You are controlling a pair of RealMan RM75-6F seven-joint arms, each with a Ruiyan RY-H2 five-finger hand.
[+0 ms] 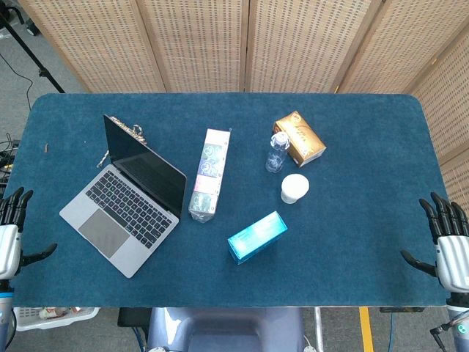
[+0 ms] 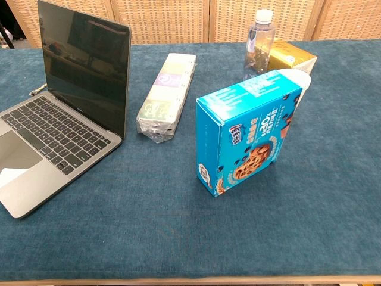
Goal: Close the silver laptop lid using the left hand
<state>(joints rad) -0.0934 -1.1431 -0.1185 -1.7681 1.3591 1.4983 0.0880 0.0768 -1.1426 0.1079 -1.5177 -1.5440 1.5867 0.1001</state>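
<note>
The silver laptop [image 1: 121,209] sits open on the left part of the blue table, its dark screen [image 1: 144,164] upright and its keyboard [image 2: 56,134] facing the near left. My left hand [image 1: 10,231] hovers off the table's left edge, fingers spread and empty, well clear of the laptop. At the right edge my right hand [image 1: 447,242] hangs in the same way, fingers apart, holding nothing. Neither hand appears in the chest view.
A long wrapped pack [image 1: 209,174] lies just right of the laptop screen. A blue cookie box [image 1: 256,237], a white cup [image 1: 294,188], a clear bottle [image 1: 277,152] and a gold box [image 1: 300,138] stand mid-table. A small keyring [image 1: 132,132] lies behind the laptop.
</note>
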